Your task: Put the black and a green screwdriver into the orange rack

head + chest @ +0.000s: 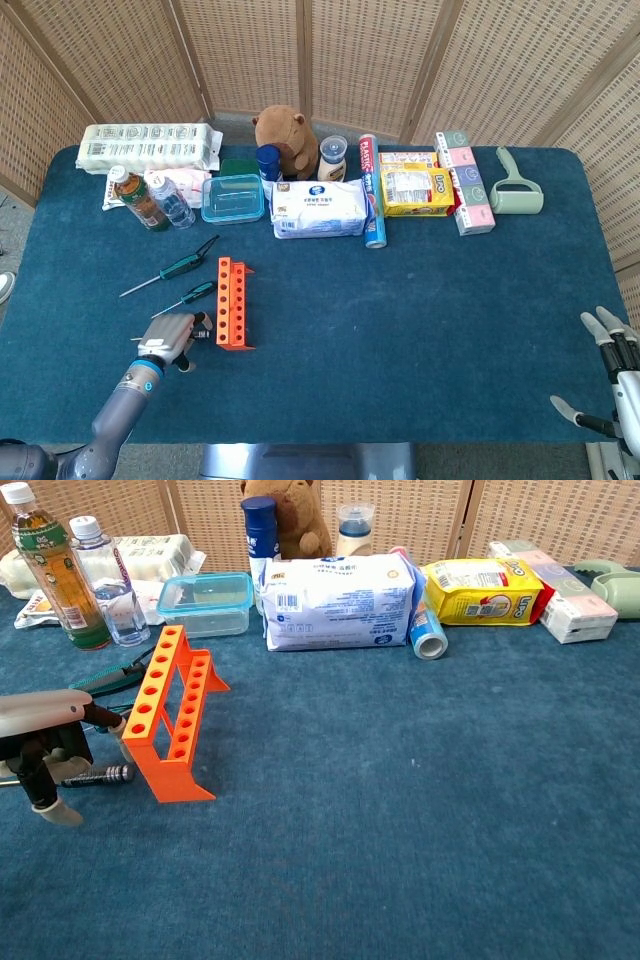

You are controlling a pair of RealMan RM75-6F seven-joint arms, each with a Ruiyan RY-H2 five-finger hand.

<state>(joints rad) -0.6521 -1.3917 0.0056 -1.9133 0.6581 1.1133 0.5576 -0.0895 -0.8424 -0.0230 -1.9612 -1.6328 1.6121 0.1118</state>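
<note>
The orange rack [232, 300] [172, 712] stands upright at the left of the blue table. My left hand [170, 335] [45, 742] is just left of the rack's near end, its fingers and thumb around the black screwdriver [106, 774] [203, 332]. The screwdriver lies level, its handle end poking out toward the rack's foot. Two green screwdrivers lie on the cloth left of the rack, one [195, 294] close to it and the other [185, 266] [104, 681] farther back. My right hand [612, 385] hovers at the table's near right corner, fingers spread, holding nothing.
Behind the rack stand two bottles [60, 565] and a clear lidded box [205, 603]. A wipes pack [338, 602], a yellow packet [484, 590], a plush toy [287, 140] and a lint roller [518, 190] line the back edge.
</note>
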